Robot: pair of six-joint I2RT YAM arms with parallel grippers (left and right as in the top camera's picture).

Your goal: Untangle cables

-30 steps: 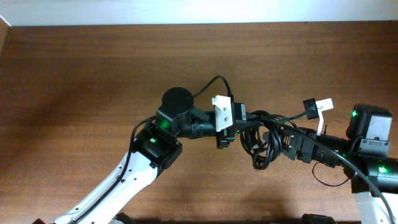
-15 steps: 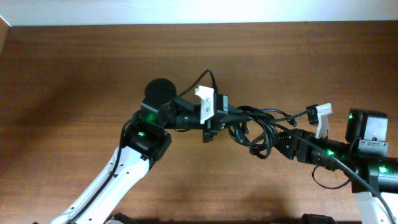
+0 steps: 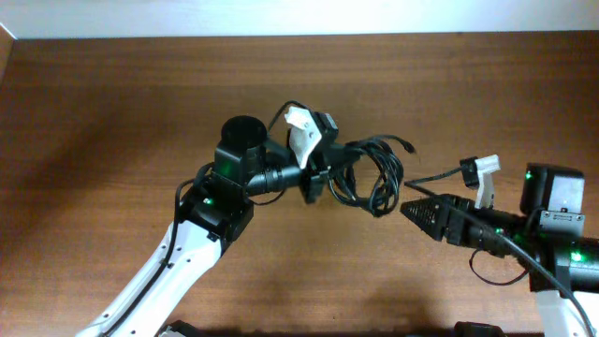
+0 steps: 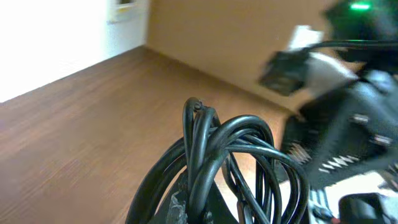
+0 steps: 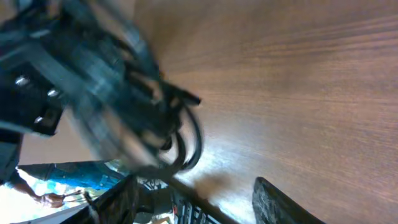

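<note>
- While the left gripper (image 3: 326,176) is clamped tight on the cables (image 3: 372,176), the bundle sticks out from its jaws over the middle of the table (image 3: 112,112), a little right of centre.
- The cables are a knot of several black loops crossing one another. The left wrist view shows them arching up out of the grip, packed close at the pinch and spreading further out.
- One loose end (image 3: 409,145) pokes out at the bundle's upper right.
- The bundle looks lifted off the wood rather than lying on it, though the views do not settle that.
- The right gripper (image 3: 409,208) sits just beside the bundle at its lower right, pointing at it but apart from it. In its own wrist view its fingers (image 5: 281,200) stand apart with no cord between them, so its jaws are open and empty.
- Step in hand, as I judge it: one arm anchors the tangle while the other lines up to take a strand.
- The next move calls for the right gripper to reach for a single outer loop or the loose end, not the whole bunch. It would then close on it and draw it away from the left grip so that the loops open.
</note>
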